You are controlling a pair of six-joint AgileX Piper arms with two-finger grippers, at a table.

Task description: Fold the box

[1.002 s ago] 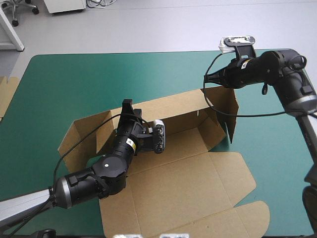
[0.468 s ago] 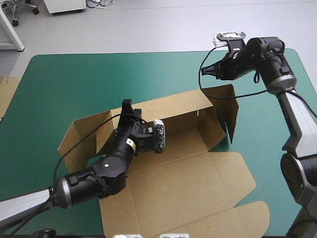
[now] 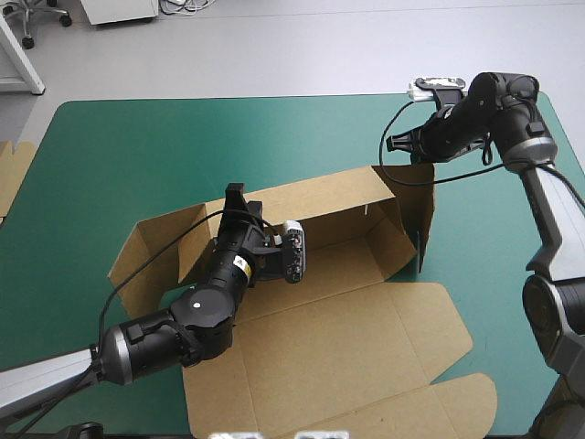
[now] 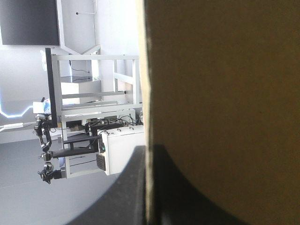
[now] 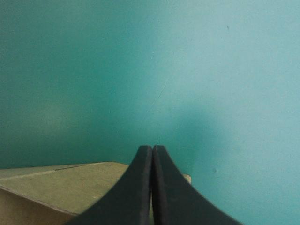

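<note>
Counter: teal-green cover (image 3: pixel 137 151) fills most of the high view, with grey floor along the top of the frame.
Box: brown box (image 3: pixel 347 338) sits mid-frame, a bit right of centre, and it's only half built. The long rear wall (image 3: pixel 315 194) is standing, the right end flap (image 3: pixel 426 206) is up too, and the lid panel (image 3: pixel 366 366) lies flat toward the bottom of the frame.
Left fingers: left gripper (image 3: pixel 238 197) is left of centre, clamped on the rear wall's top edge. Its wrist view shows the board's edge running right between the black fingers, so it's pinching the box.
Right fingers: right gripper (image 3: pixel 395 144) is in the upper right, pressed together into one point with nothing held. It's just past the box's far right corner, and its wrist view shows that corner just beside the tips. Touching or not, can't tell.
Step in hand: my guess is it's squaring up or tucking that right end flap while the left arm braces the wall.
Doing it well: I'd use the closed right fingers as a blunt pusher on the flap's outer face, low near the crease, going slow and square so the board bends on its score instead of buckling. A firm left pinch matters, otherwise the wall flops.
Extra: spare board (image 3: pixel 11 178) pokes in at the frame's left edge.
</note>
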